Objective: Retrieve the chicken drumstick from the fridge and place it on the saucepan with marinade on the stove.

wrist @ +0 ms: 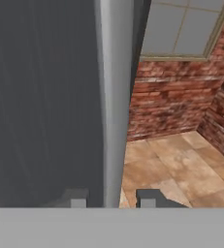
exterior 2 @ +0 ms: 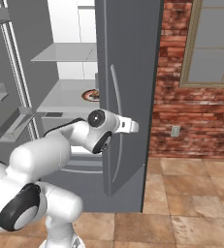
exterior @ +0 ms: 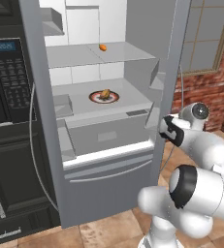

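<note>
Easing my gripper (wrist: 111, 197), jaws slightly parted astride the fridge (exterior: 108, 193) door's handle, I must clear it before reaching the chicken drumstick (exterior: 105, 93) mid-shelf.

Black wall oven (exterior: 9, 97) with keypad on the left. Small orange oval item (exterior: 103, 47) on the upper shelf, back edge. Red-rimmed plate (exterior: 104, 97) mid-shelf below. Brick wall (exterior 2: 191, 121), window (exterior 2: 213, 43), tiled floor (exterior 2: 191, 203) on the right.

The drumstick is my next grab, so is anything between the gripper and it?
Yes. The gripper straddles the open right fridge door's handle; that door stands between it and the chicken drumstick on the plate inside.
</note>
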